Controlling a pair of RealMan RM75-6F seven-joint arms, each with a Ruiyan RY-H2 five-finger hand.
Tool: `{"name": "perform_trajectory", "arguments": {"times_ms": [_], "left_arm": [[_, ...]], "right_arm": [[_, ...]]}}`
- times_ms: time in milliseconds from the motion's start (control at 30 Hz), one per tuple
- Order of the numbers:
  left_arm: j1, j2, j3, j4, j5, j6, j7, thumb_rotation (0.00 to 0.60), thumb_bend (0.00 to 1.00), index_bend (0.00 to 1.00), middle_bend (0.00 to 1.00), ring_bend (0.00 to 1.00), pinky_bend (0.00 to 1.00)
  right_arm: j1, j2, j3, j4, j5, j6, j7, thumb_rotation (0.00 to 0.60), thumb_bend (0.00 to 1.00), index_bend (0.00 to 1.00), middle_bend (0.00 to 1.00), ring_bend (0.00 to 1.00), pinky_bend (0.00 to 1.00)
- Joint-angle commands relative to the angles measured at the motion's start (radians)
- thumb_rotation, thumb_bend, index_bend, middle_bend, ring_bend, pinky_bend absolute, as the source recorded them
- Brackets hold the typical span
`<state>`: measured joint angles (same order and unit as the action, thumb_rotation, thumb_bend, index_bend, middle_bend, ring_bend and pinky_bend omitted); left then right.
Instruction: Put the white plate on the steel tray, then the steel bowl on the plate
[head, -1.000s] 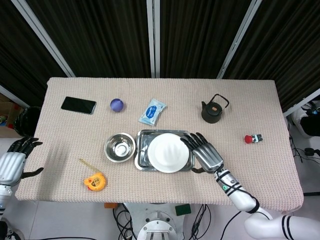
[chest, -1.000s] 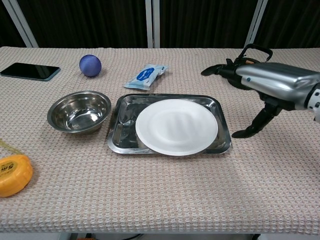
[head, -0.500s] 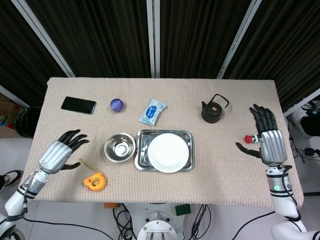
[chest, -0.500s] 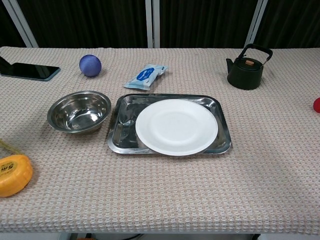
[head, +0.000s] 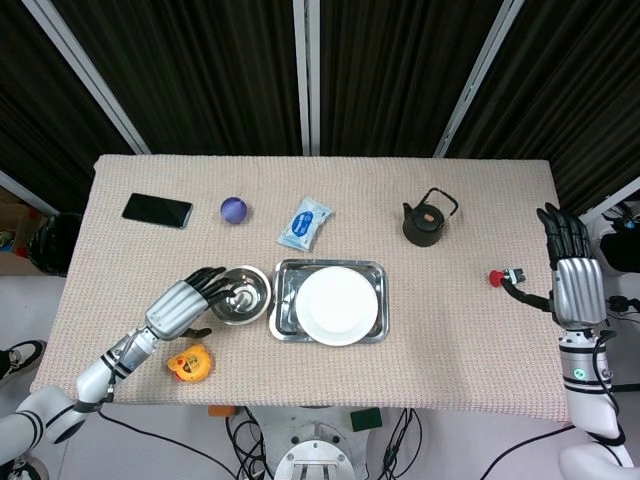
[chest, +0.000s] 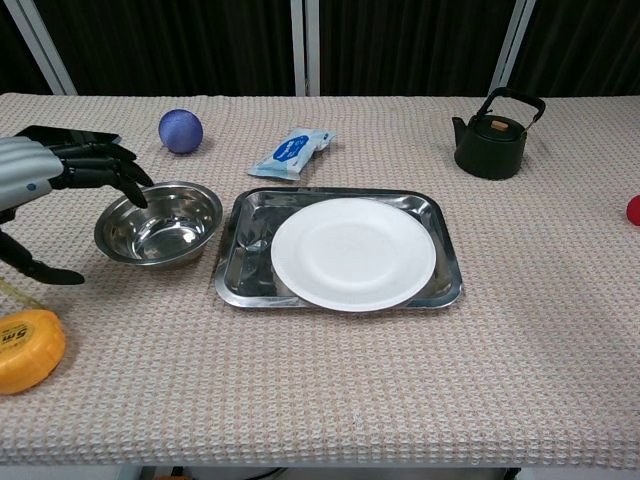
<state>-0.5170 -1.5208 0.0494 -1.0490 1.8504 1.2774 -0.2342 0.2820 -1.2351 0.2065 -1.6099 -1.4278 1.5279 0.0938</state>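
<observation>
The white plate (head: 337, 304) (chest: 353, 252) lies on the steel tray (head: 285, 271) (chest: 238, 263) at the table's middle. Just left of the tray stands the empty steel bowl (head: 243, 296) (chest: 162, 223). My left hand (head: 187, 301) (chest: 48, 180) hovers at the bowl's left rim with fingers spread over it, thumb low beside it, holding nothing. My right hand (head: 571, 273) is open at the table's far right edge, seen only in the head view, away from the tray.
A yellow tape measure (head: 189, 362) (chest: 25, 349) lies near the front left. A phone (head: 157, 210), a blue ball (head: 234, 209) (chest: 180, 130) and a wipes packet (head: 304, 222) (chest: 291, 151) sit behind. A black kettle (head: 428, 217) (chest: 494, 137) and a small red object (head: 497, 277) are right.
My left hand has moved right from the table's left side to the bowl's rim. My right hand has drawn back from the tray to the far right edge.
</observation>
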Motion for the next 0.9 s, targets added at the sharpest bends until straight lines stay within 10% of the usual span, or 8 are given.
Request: {"name": "perform_trajectory", "arguments": {"times_ms": [33,900], "left_arm": [[-0.011,-0.018,0.008,0.026,-0.012,-0.017,0.005,0.600,0.09,0.32,0.16,0.06,0.16],[-0.031,-0.177,0.036,0.249,-0.019,0.099,0.068,0.600,0.42,0.75,0.17,0.06,0.16]], "right_arm": [[-0.001,-0.002,0.005,0.003,-0.002,0.004,0.006,0.600,0.00,0.00,0.00,0.00,0.00],[-0.009,-0.047,0.043,0.081,0.020,0.000,0.090,0.600,0.13,0.00,0.00,0.00,0.00]]}}
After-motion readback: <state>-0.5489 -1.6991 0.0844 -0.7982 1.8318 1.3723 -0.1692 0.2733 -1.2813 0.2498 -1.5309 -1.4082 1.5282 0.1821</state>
